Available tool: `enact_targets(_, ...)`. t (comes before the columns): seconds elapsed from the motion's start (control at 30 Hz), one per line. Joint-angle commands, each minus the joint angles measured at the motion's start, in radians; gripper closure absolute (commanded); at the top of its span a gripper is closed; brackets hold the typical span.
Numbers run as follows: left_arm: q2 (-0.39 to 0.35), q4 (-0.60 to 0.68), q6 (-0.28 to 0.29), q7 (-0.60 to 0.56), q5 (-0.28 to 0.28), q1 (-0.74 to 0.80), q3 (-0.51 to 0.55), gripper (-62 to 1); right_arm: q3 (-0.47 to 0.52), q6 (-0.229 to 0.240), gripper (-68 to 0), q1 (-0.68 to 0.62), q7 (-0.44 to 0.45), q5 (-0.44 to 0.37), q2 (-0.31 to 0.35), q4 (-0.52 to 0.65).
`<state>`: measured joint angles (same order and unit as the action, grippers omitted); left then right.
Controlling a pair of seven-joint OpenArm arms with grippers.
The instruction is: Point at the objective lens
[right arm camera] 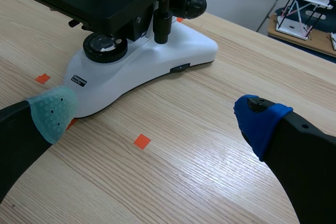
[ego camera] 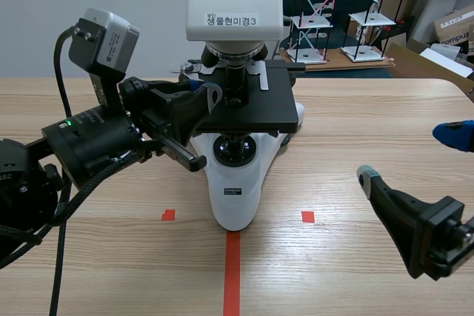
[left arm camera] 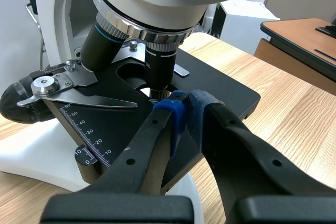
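Since pointing needs no grasp, the left gripper [left arm camera: 185, 111] is clenched empty beside the objective lens [left arm camera: 160, 69]; the right gripper [right arm camera: 157, 116] hangs spread, well apart.

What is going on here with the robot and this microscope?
The left gripper is shut on nothing and reaches over the black stage of the microscope. Its tips point at the lower end of the objective lens. They are very close to it, but I cannot tell if they touch. The right gripper is open and empty, low over the table, beside the microscope's base.
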<state>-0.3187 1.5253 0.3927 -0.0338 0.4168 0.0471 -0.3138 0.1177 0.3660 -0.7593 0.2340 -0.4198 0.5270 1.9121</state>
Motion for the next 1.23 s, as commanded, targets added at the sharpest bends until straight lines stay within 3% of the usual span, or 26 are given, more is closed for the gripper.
enact_targets(0.0,0.002,0.01,-0.005,-0.014,0.006,-0.004,0.006,-1.5,0.006,0.0,-66.7,0.011,0.014,-0.011,0.013,0.011)
enact_targets(1.2,0.002,0.01,-0.005,-0.018,0.006,-0.003,0.006,-1.5,0.006,0.0,-66.7,0.011,-0.019,-0.011,0.013,0.011)
